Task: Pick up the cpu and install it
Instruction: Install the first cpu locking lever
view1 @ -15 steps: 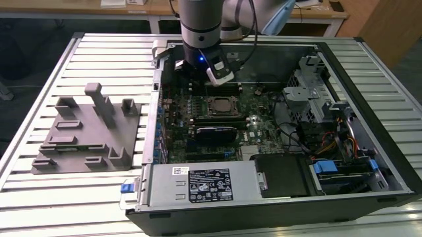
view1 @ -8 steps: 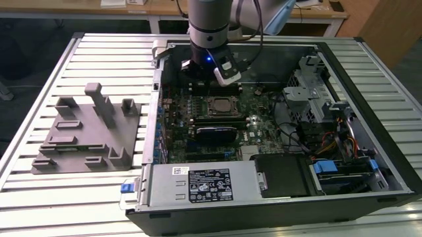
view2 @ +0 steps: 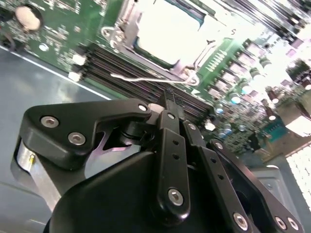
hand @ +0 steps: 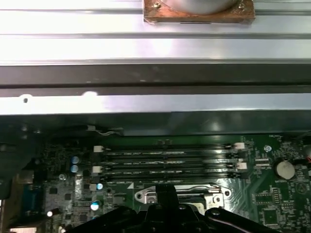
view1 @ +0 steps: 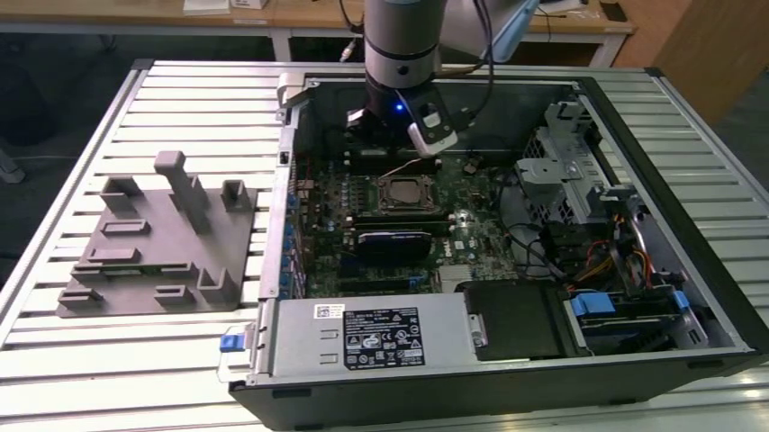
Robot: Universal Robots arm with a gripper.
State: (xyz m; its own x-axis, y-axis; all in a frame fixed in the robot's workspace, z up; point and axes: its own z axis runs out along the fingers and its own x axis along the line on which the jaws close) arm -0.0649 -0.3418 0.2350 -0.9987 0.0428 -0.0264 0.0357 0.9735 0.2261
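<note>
On the desk, inside the open computer case, the cpu is seen lying flat in the motherboard socket near the case's middle. Its pale top is framed by the dark bracket, and in the second wrist view it shows as a bright square. The placing is judged done; whether the bracket is latched cannot be told. Just beyond the socket, toward the far wall, the end effector is poised above the memory slots. Its fingers are pressed together at the tips, nothing is seen pinched between them, and it appears clear of the board.
</note>
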